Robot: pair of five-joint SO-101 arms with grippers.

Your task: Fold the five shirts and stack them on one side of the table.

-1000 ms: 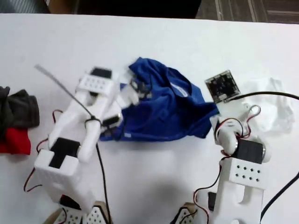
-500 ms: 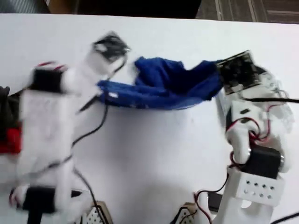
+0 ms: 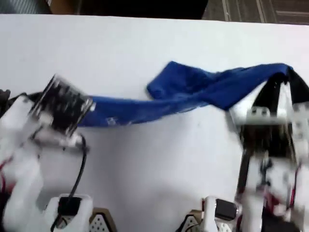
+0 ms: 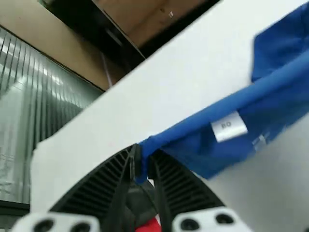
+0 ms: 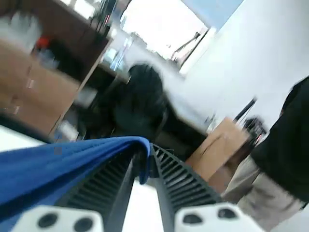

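The two arms are pulling apart: a second ago the blue shirt [image 3: 193, 92] was lying bunched between them, and now it is stretching into a long twisted band from one gripper to the other over the table [image 3: 145, 169]. The left gripper [image 4: 142, 164] is clamping one end between closed jaws, a white label [image 4: 229, 126] hanging just beyond its fingertips. The right gripper [image 5: 142, 166] is pinching the other end likewise. This is opening the shirt out for folding, not yet flattening it. Sleeves and collar are hiding inside the twist, and the right arm is smearing, so it is probably still travelling.
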